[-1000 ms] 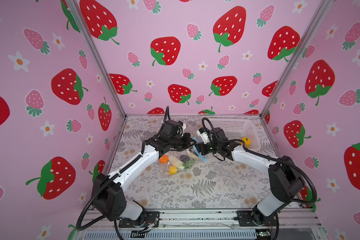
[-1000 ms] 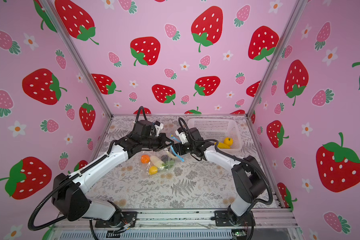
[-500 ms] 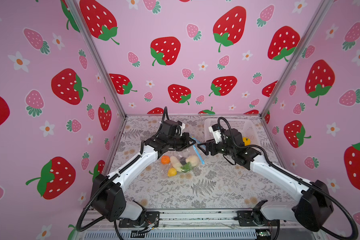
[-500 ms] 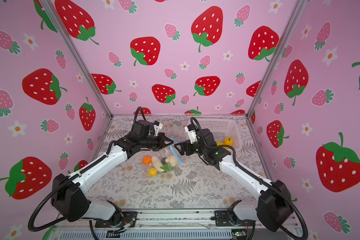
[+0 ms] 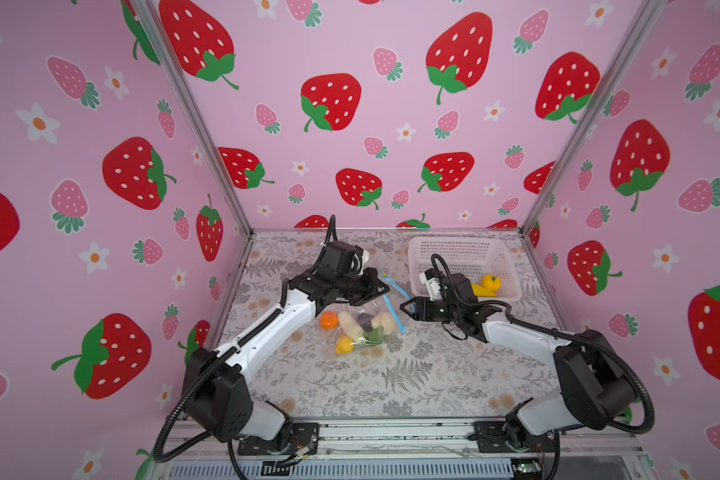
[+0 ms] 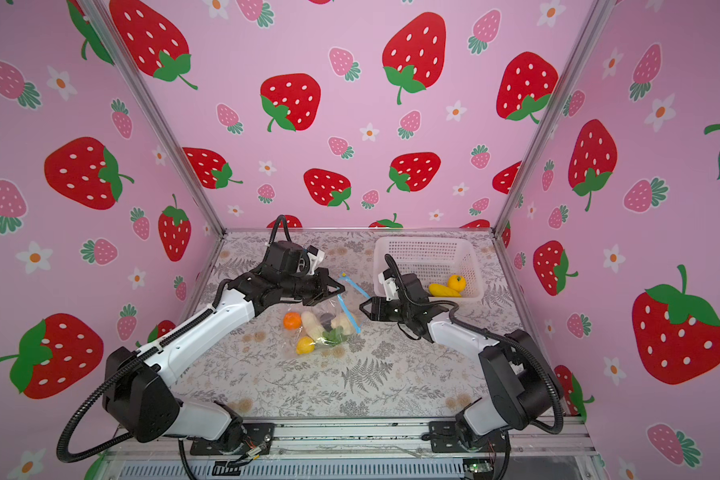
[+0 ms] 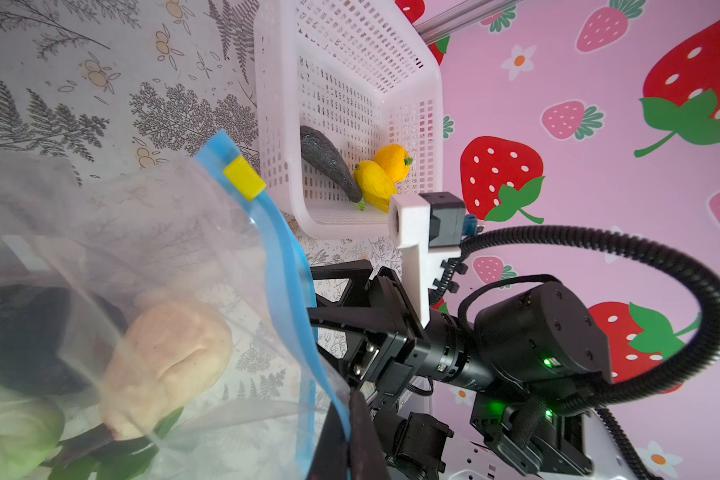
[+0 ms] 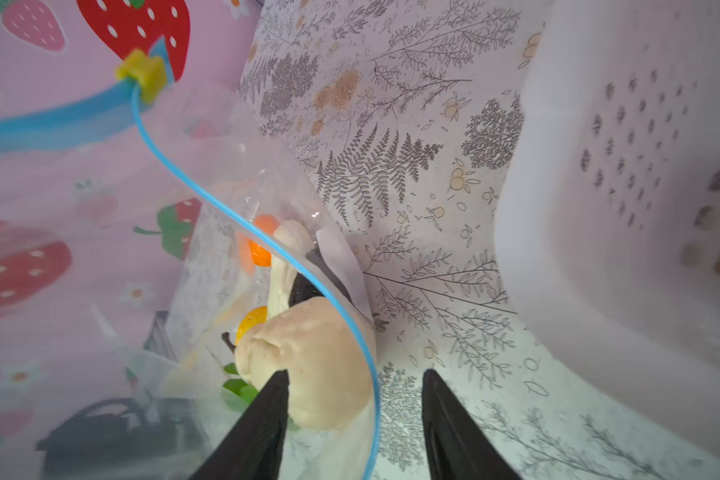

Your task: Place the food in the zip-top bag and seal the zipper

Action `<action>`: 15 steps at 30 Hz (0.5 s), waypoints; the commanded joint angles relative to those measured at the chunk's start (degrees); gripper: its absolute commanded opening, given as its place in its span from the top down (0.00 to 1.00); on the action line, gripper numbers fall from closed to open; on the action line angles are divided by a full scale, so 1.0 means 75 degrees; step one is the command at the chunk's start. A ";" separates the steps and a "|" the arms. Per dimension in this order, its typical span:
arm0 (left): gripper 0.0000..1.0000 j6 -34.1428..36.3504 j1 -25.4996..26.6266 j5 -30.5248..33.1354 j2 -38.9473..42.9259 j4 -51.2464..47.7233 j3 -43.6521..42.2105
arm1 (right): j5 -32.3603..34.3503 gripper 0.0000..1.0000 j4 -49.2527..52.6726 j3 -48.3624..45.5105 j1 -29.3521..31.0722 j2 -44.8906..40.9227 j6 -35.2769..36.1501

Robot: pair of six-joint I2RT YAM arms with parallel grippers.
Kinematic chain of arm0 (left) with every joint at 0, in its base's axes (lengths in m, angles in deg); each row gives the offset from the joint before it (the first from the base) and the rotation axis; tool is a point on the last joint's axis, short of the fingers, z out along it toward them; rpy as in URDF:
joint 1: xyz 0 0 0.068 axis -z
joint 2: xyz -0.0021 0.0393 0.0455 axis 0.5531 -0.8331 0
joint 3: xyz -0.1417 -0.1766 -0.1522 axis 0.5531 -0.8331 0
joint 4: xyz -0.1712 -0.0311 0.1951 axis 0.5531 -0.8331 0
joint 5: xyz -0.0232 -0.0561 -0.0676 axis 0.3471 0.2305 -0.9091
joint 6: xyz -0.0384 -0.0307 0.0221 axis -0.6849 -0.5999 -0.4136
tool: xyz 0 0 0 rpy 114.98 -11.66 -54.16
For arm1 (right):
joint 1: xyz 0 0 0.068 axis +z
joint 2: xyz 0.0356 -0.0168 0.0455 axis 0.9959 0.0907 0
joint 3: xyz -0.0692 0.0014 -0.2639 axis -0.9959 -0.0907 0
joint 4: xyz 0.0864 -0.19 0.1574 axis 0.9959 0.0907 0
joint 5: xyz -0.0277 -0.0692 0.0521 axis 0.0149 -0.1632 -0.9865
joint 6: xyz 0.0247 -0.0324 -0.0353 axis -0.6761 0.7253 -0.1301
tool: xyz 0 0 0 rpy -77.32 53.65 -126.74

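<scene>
Clear crinkly plastic bag [image 7: 163, 232] — glossy; white perforated plastic basket [image 7: 350, 62] — matt

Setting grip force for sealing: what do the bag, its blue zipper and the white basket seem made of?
The zip-top bag looks like thin clear plastic film, glossy and creased; food shows through it. Its zipper seems a thicker, smooth light-blue plastic strip, bending in a curve. The basket looks like rigid white moulded plastic, matt, with rows of slots.
</scene>
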 commanded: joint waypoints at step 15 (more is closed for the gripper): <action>1.00 0.0263 -0.0382 0.0295 0.0870 -0.0853 0.0237 | -0.0529 0.97 -0.0600 0.0935 0.0308 -0.0359 0.0165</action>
